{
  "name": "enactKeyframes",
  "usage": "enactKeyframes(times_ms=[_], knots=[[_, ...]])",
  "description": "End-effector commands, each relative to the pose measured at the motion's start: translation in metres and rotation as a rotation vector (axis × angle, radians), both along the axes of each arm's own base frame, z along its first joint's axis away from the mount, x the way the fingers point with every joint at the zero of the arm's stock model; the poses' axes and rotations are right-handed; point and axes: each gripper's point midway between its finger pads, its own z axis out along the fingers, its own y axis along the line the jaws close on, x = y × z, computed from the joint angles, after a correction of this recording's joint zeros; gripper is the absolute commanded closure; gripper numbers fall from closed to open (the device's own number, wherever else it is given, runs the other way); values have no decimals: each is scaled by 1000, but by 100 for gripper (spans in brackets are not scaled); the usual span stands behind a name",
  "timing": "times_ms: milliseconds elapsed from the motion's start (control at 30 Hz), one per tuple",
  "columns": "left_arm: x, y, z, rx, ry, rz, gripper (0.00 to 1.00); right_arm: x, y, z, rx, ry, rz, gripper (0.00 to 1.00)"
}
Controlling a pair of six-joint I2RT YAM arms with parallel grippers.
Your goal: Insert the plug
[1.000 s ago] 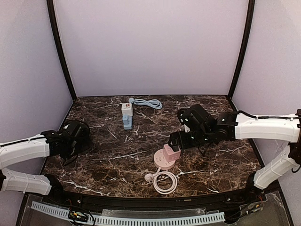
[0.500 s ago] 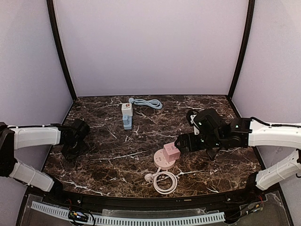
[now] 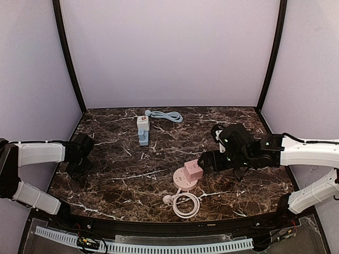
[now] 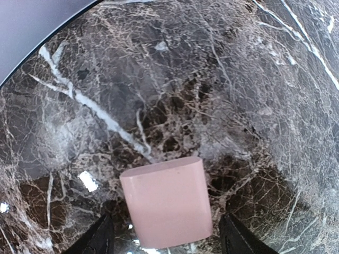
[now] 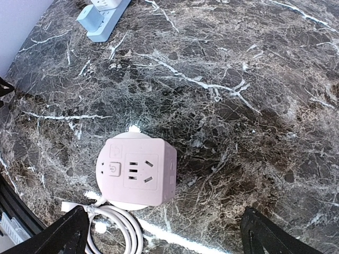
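Left gripper (image 4: 167,239): its jaws are standing partly open astride the pink plug block (image 4: 167,203). The block is lying flat on the marble table (image 4: 254,79) near the table's left side, and thin slivers of table are showing on both flanks, so no grip is visible. Right gripper (image 3: 203,160): it is gaping at full width, holding nothing, and hovering just right of the pink cube socket (image 5: 139,172), whose slotted top face is pointing up uncovered. Surroundings: a white coiled cord (image 3: 185,204) is lying just in front of the socket, while a blue power strip (image 3: 143,130) and its light blue cable (image 3: 165,115) are resting well apart at the back.
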Motion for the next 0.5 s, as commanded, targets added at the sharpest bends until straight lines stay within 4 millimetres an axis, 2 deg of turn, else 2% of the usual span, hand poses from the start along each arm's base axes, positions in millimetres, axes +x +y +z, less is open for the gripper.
enactKeyframes(times_ms=[0,100,333,467], knots=[[0,3,-7,11,1,-13,34,1,3,-4,4,-2,-9,2],[1,5,-9,26,9,-21,40,1,4,-4,4,1,-8,1],[0,10,-10,52,12,-15,45,0,4,-4,6,3,-5,1],[2,12,-7,69,4,-19,54,0,4,-5,3,4,-4,1]])
